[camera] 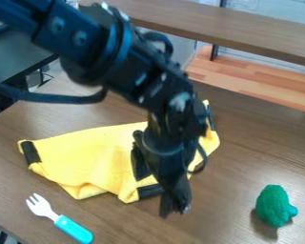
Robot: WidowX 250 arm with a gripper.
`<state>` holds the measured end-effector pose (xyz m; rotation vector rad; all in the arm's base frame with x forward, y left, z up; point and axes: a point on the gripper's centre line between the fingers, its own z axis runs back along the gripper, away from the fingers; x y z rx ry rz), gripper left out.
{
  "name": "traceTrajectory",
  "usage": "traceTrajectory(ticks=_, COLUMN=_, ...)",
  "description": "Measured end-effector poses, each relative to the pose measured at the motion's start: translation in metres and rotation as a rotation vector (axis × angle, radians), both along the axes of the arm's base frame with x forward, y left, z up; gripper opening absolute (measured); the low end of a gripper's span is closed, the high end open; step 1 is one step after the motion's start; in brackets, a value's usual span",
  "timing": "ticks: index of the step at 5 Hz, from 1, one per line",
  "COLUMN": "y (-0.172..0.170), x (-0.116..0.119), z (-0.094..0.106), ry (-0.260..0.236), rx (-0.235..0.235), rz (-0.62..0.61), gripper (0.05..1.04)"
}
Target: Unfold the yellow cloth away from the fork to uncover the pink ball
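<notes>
Cloth (95, 155), yellow with black trim, one piece: rumpled on the brown table (238, 152), extending from about ten o'clock of the gripper tip round to twelve, partly behind the arm (167, 95). Handling, as judged: light, soft and limp, not fragile; likely to sag and trail when lifted, with little tendency to slip from a firm pinch. Best hold, as judged: the bunched near edge, where the folds probably stand proud enough to be pinched; flat parts offer less to close on. Gripper (175, 208), black, one: tip pointing down just beyond the cloth's near edge, beside the black trim there; contact with the cloth not certain from this angle. Opening: cannot be told. Load: none seen at the tip. Arm: entering from eleven o'clock. Fork (57, 218), one, white head and turquoise handle: lying at nine o'clock of the gripper, apart from the cloth, tines toward eleven. Toy broccoli (273, 206), green, one: at three o'clock, well apart from gripper and cloth, small nub facing right.
</notes>
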<state>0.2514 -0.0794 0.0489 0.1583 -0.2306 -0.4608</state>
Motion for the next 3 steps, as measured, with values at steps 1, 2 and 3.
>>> traceTrajectory(ticks=1, y=0.000, x=0.005, z=-0.001, ry=-0.117, rx=0.049, rz=0.050, gripper=1.000)
traceTrajectory(ticks=2, y=0.001, x=0.008, z=-0.003, ry=-0.155, rx=0.075, rz=0.065, gripper=1.000)
traceTrajectory(ticks=3, y=0.003, x=0.012, z=-0.017, ry=-0.134, rx=0.113, rz=0.079, gripper=1.000)
